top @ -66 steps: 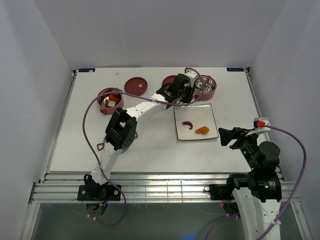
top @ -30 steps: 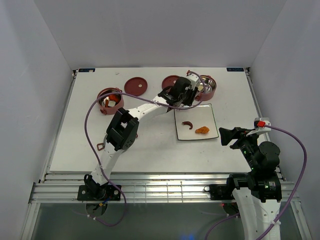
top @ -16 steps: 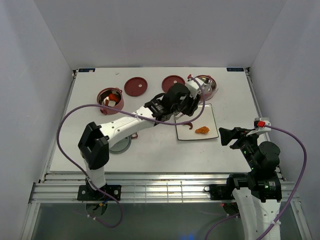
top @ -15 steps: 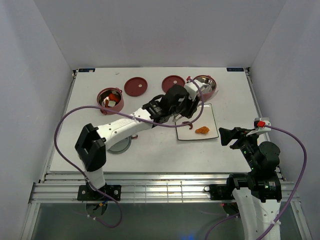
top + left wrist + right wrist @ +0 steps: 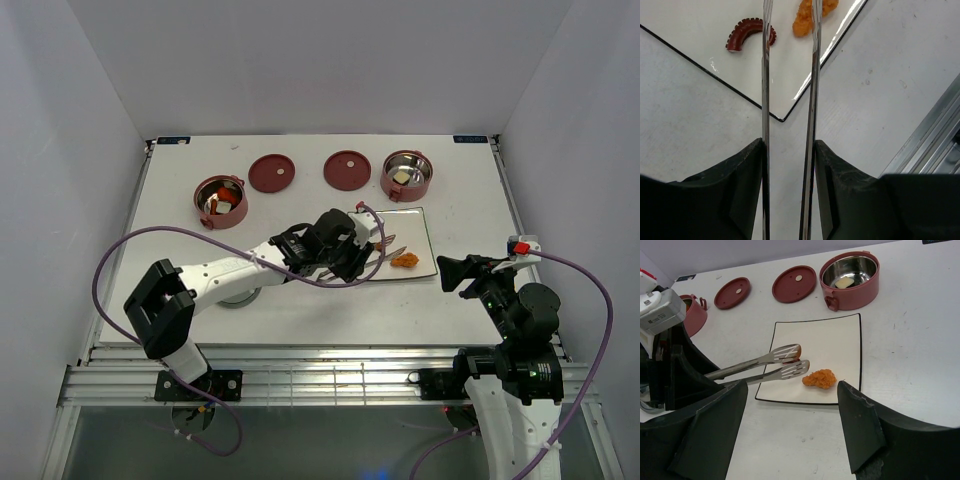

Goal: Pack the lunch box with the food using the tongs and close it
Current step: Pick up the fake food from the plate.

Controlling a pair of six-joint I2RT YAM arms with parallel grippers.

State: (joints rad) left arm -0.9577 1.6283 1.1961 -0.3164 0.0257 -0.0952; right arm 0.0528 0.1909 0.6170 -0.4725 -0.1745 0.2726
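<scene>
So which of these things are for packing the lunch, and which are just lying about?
For the job: tongs, held by the left gripper; orange nugget; dark-red sausage; left bowl; right bowl; left lid; right lid; grey cover, partly under the arm.

Just lying about: white square plate; purple cable.

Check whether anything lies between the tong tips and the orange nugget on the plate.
Nothing visible does. The tongs in the left gripper end just beside the nugget over bare plate; the sausage lies by the far tong arm.
</scene>
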